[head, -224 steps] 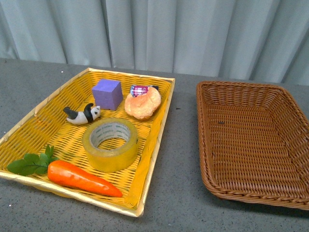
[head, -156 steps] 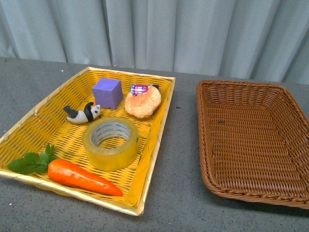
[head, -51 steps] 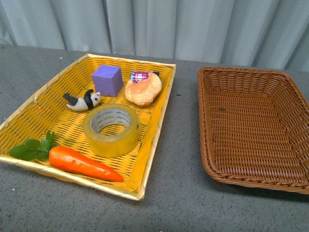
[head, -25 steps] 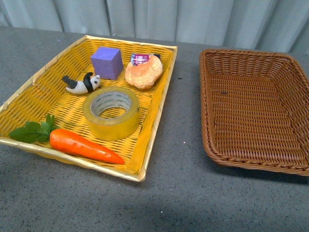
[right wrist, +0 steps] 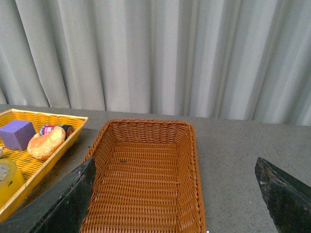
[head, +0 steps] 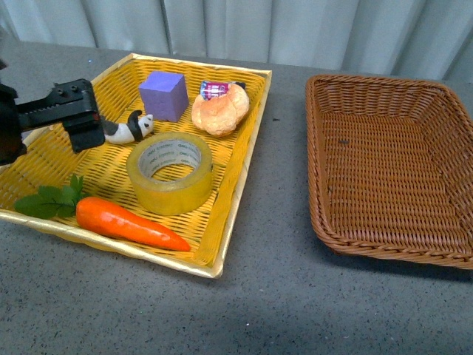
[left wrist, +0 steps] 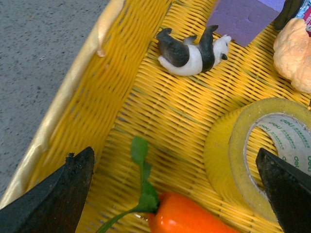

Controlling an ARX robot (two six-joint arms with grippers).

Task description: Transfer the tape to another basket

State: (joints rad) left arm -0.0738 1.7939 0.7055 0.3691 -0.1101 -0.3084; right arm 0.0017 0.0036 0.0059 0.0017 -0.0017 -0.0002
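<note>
Where left tool [head: 80,117] hangs, the panda [head: 131,129] is part-hidden.

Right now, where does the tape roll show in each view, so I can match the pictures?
Front view: tape lies flat in the yellow tray, between carrot and purple cube.
Left wrist view: tape close up, partly cut off, beside the carrot.
Right wrist view: only a sliver of tape at the frame edge, inside the tray.
Shared landmark: the purple cube, visible in all three.
</note>
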